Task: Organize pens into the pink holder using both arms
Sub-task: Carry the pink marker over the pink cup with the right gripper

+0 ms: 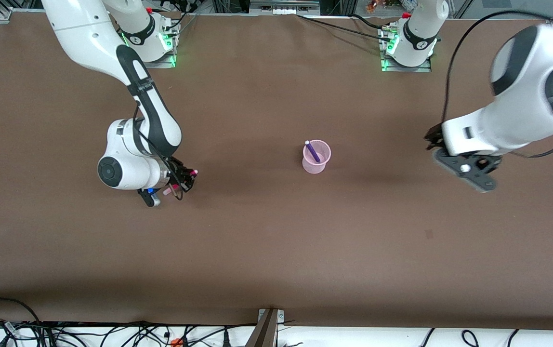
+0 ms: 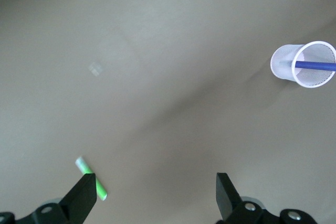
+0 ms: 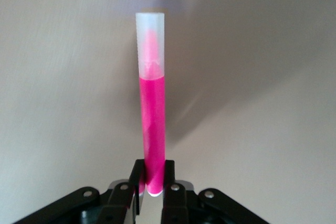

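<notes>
The pink holder [image 1: 316,163] stands mid-table with the dark purple pen [image 1: 312,151] leaning in it. It also shows in the left wrist view [image 2: 286,62], with the purple pen [image 2: 315,66] inside. My right gripper [image 1: 182,180] is shut on the magenta-pink pen [image 3: 153,129] near its lower end and holds it above the table toward the right arm's end. My left gripper [image 2: 155,196] is open and empty, up in the air over the left arm's end [image 1: 467,169]. The green pen [image 2: 92,179] lies on the table beside one of its fingers [image 2: 84,195]. The yellow pen is out of view.
The brown table [image 1: 276,241] stretches wide around the holder. The arms' bases with green lights [image 1: 161,46] stand along the edge farthest from the front camera. Cables [image 1: 112,332] hang below the nearest edge.
</notes>
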